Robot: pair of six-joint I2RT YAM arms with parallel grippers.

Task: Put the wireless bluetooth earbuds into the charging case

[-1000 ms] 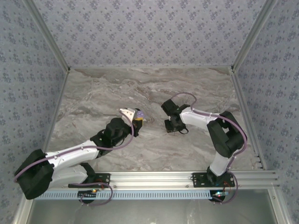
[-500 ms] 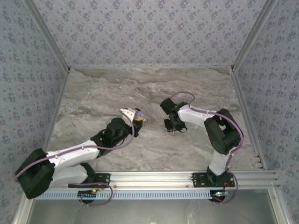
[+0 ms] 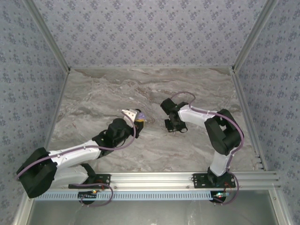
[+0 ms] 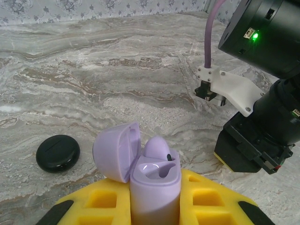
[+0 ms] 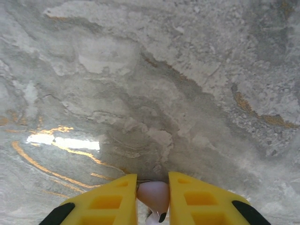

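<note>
Two arms reach over the marbled desk (image 3: 93,93): the left arm (image 3: 79,152) from the near left, the right arm (image 3: 220,131) bent low at mid-desk. The left jaws are clamped on the base of a lilac charging case (image 4: 154,185), held upright with its flip lid (image 4: 117,150) open. A black round puck (image 4: 58,153) lies on the desk left of the case, apart from it. One lilac earbud (image 4: 157,149) sits in the case; another pale earbud (image 5: 153,194) is pinched in the right jaws, almost shut, close over the desk

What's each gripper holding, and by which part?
Left gripper: open lilac case, gripped by its lower body. Right gripper: lilac earbud, pinched at its rounded body between the fingertips.
</note>
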